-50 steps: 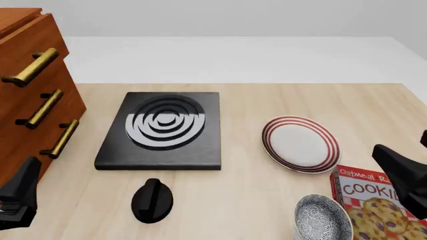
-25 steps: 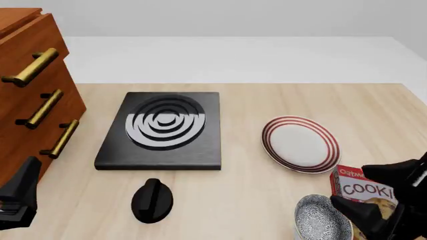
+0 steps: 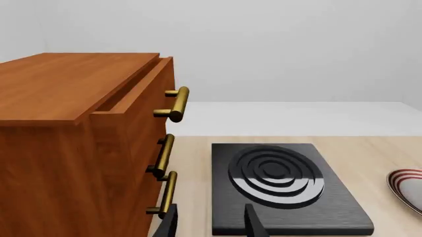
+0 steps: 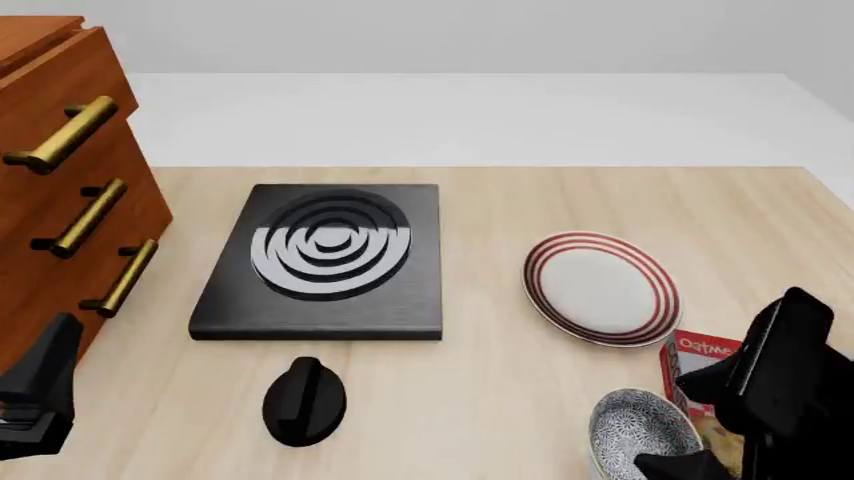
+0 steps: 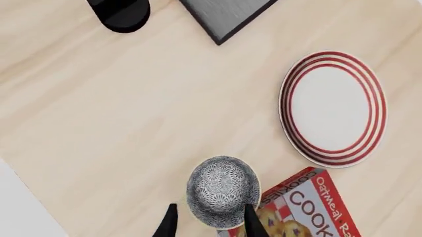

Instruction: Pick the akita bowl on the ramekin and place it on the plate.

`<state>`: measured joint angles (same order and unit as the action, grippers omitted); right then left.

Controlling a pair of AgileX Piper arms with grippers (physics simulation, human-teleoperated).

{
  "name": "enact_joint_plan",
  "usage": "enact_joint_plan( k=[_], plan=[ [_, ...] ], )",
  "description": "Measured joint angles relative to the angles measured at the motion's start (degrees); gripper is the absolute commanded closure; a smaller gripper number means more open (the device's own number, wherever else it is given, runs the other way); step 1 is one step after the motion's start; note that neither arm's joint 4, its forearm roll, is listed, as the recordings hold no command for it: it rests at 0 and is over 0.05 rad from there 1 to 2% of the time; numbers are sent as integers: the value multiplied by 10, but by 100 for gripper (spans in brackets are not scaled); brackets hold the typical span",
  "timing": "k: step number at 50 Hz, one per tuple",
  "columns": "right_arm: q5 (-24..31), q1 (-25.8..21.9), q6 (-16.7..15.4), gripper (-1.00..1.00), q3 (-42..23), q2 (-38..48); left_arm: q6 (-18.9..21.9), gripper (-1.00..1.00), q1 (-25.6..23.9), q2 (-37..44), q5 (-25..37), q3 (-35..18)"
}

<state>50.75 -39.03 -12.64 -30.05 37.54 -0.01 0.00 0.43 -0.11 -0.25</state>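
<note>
Right arm entering at lower right of front view, wrist pitched steeply down, right claw (image 5: 207, 222) pointing at the counter with fingers parted, left claw (image 3: 209, 224) low at front view's lower left, level, fingers parted, gripping nothing

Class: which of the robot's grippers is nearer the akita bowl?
Right. The right gripper hovers directly over the akita bowl, while the left gripper sits far across the table beside the drawers.

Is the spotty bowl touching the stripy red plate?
Apart. The right wrist view shows bare wooden table between the akita bowl and the plate; the front view shows the same gap.
</note>
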Motion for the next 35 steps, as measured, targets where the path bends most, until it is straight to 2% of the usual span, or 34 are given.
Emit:
enact_joint_plan(
  k=[15, 35],
  plan=[
    [-12, -50, 10, -100, 5, 66, 0, -100, 0, 0, 0, 0],
    [-63, -75, 17, -100, 32, 121, 0, -100, 0, 0, 0, 0]
  ],
)
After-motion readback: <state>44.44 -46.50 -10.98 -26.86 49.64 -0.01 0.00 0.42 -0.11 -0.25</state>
